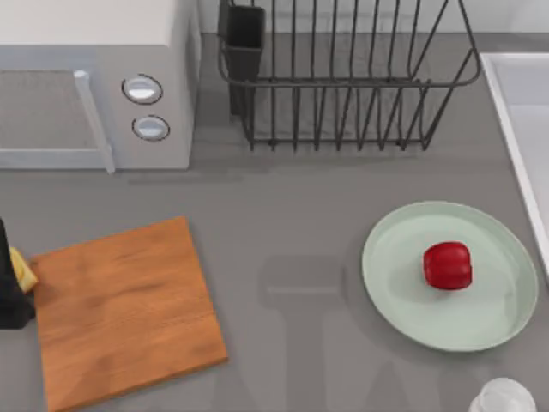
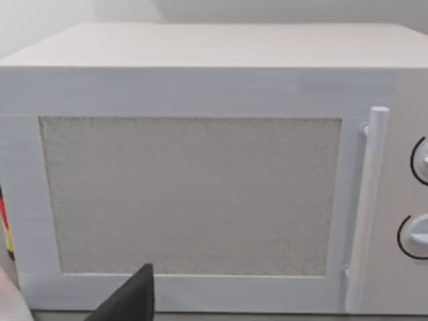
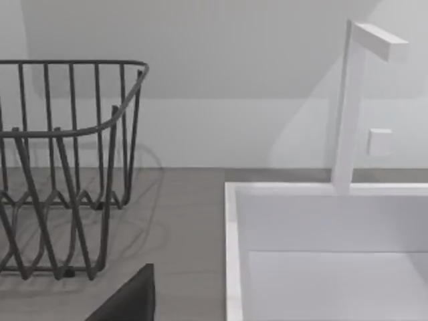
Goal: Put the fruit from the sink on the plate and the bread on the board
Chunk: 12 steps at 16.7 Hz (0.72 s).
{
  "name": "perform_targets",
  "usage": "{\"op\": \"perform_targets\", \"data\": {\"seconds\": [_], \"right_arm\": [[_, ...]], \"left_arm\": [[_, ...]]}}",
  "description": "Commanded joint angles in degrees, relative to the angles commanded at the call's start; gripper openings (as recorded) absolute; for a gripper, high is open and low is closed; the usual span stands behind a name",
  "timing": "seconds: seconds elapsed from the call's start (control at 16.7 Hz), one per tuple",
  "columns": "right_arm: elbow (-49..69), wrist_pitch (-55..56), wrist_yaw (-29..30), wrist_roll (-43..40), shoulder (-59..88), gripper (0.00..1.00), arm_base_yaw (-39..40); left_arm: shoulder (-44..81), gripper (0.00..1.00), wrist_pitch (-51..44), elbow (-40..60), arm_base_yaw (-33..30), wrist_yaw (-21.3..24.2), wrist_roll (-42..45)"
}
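Already the fruit (image 1: 447, 265) sits on the plate (image 1: 403, 292), while my left pincer (image 1: 12, 283), empty beside the bread (image 1: 23, 271), hangs just left of the board (image 1: 124, 309).

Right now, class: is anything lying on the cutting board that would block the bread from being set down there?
Nothing visible does. The board has a bare top. The bread sits at its left edge, beside the left gripper. The fruit is already on the plate.
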Motion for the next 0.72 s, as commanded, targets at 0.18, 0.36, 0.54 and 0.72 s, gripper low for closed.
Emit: {"op": "perform_targets", "data": {"seconds": [0.18,0.36,0.54,0.72], "right_arm": [[-0.03,0.03,0.00,-0.01,-0.04,1.00,-0.01],[-0.03,0.03,0.00,-0.01,-0.04,1.00,-0.01],[-0.03,0.03,0.00,-0.01,-0.04,1.00,-0.01],[-0.03,0.03,0.00,-0.01,-0.04,1.00,-0.01]], "left_arm": [[0.00,1.00,0.00,0.00,0.00,0.00,0.00],[0.00,1.00,0.00,0.00,0.00,0.00,0.00],[3.34,1.00,-1.12,2.27,2.39,2.80,3.50],[11.75,1.00,-4.30,6.98,8.01,8.92,12.37]]}}
